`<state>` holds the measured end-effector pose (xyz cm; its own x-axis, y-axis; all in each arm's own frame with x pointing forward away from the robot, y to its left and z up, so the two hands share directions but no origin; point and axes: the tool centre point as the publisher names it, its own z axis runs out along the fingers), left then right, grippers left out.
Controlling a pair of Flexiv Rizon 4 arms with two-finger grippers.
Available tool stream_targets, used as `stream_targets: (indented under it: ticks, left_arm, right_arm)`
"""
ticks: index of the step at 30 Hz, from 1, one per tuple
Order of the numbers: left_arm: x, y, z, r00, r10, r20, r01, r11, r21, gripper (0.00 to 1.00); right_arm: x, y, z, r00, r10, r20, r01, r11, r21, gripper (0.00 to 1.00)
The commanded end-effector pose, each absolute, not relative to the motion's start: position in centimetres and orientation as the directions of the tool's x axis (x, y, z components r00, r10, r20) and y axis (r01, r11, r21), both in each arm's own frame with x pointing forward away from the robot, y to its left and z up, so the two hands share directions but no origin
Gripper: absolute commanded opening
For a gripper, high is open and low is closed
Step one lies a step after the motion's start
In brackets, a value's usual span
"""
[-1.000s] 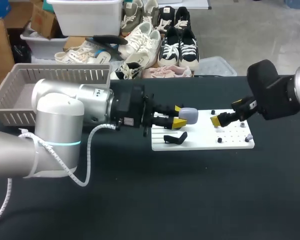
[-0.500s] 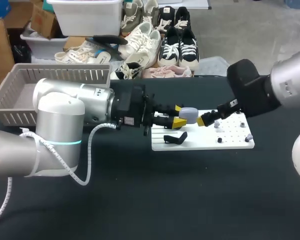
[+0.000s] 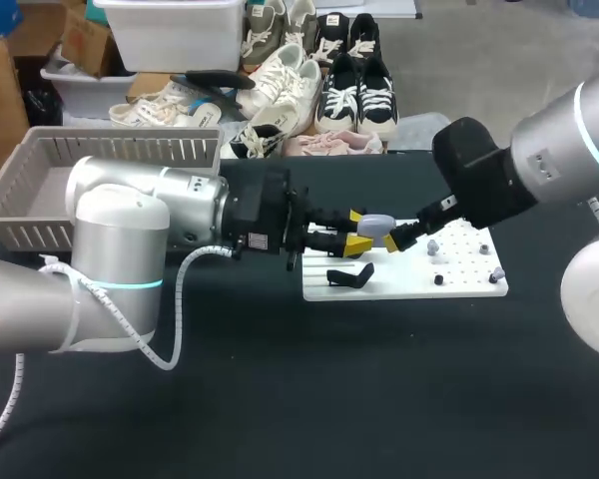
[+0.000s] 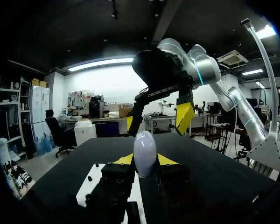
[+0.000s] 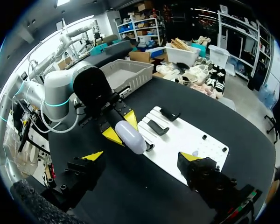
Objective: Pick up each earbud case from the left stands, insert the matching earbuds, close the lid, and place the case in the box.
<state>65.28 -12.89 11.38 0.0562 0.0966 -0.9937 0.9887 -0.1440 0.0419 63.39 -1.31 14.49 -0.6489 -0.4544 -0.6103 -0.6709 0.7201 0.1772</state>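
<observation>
Smooth, glossy pale plastic earbud case (image 3: 377,225); matt black desk (image 3: 329,399); matt white plastic board (image 3: 469,283) at frame centre; glossy silver left arm (image 3: 120,215).

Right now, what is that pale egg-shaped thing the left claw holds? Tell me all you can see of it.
It is an earbud case: a smooth, rounded, pale lavender-grey shell, plastic by the look, with its lid apparently shut. The left gripper clamps its lower part between both yellow tips, and the rest pokes out ahead of them, over the white board. The right gripper, open, hangs close by without touching it.
</observation>
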Motion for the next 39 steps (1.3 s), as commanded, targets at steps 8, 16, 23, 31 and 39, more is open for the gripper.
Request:
stream_targets:
  ticks: [8, 16, 23, 31, 39]
  left_arm:
    - [65.4, -12.9, 11.3, 0.056, 0.097, -0.994, 0.988, -0.148, 0.041, 0.0]
    - [65.4, -12.9, 11.3, 0.056, 0.097, -0.994, 0.988, -0.148, 0.041, 0.0]
    - [65.4, -12.9, 11.3, 0.056, 0.097, -0.994, 0.988, -0.148, 0.041, 0.0]
    - [65.4, -12.9, 11.3, 0.056, 0.097, -0.994, 0.988, -0.148, 0.041, 0.0]
    - [65.4, -12.9, 11.3, 0.056, 0.097, -0.994, 0.988, -0.148, 0.041, 0.0]
  right_arm:
    - [64.3, -1.0, 13.9, -0.665, -0.458, -0.59, -0.621, 0.778, 0.096, 1.0]
    - [64.8, -0.9, 13.5, -0.667, -0.471, -0.578, -0.616, 0.784, 0.072, 1.0]
    - [65.1, -1.0, 13.3, -0.671, -0.47, -0.574, -0.61, 0.79, 0.065, 1.0]
    - [65.5, -1.1, 13.2, -0.677, -0.464, -0.571, -0.6, 0.798, 0.062, 1.0]
    - [65.8, -1.2, 13.2, -0.683, -0.458, -0.57, -0.591, 0.804, 0.062, 1.0]
